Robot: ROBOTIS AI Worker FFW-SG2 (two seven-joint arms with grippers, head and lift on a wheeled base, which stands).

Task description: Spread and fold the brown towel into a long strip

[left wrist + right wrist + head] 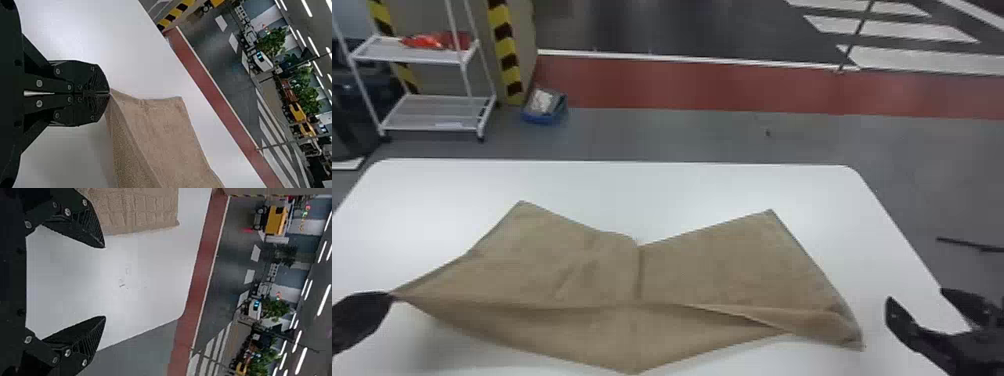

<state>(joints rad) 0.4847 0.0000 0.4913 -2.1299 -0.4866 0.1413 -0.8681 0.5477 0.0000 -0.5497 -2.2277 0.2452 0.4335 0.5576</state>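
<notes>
A brown towel (pixel 592 280) lies spread across a white bench (pixel 682 185), its far edge dipping in a V at the middle and a fold running along its near side. The robot's left tool (pixel 391 297) pinches one corner, fingers closed together on the cloth. Just beyond the towel's opposite end, the right tool (pixel 917 295) hangs wide open, holding nothing. Behind the bench stands a white cart (pixel 439 114).
</notes>
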